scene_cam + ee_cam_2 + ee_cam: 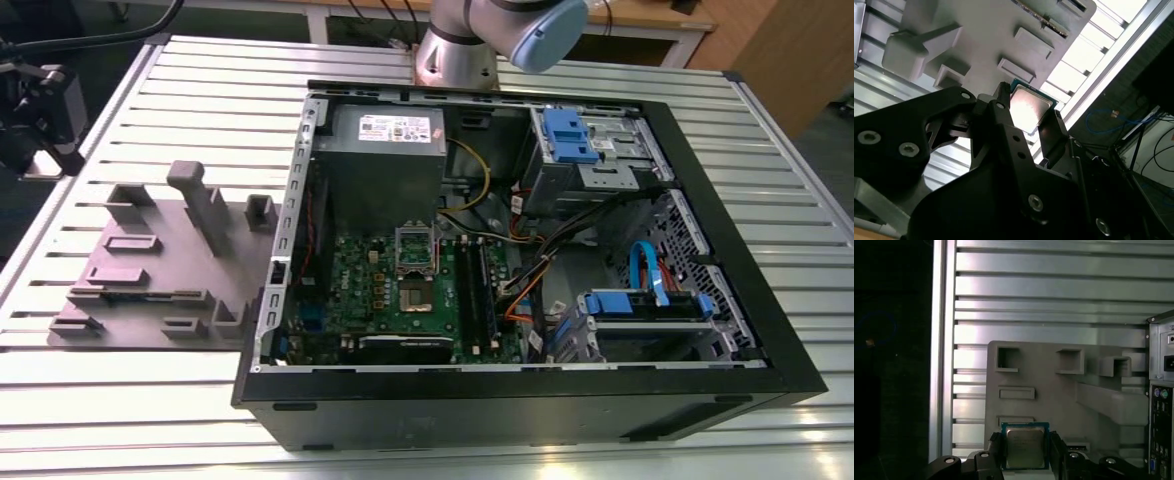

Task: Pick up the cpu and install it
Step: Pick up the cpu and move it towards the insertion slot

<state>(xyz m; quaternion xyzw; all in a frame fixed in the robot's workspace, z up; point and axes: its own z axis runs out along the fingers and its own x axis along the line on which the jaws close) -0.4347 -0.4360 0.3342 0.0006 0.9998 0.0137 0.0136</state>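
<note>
Fingers (995,452) clamp the cpu (1025,447) by two opposite edges, one black finger pressed to each side. Its silvery top and thin green rim face the camera in both wrist views. The other two edges are free. The cpu hangs clear above the grey tray (1054,400), over one border of it, and the tray's raised blocks stand apart from it.

In the exterior view the tray lies on the slatted desk (160,90), on the exterior view's left of the open case (534,400), with one edge just beside the case wall. Bare slats run around its other edges. Inside the case the socket (416,290) sits on the green board (354,290), open from above. Memory sticks (474,285) stand just beside it on the exterior view's right, and loose cables (534,250) lie farther that way.
</note>
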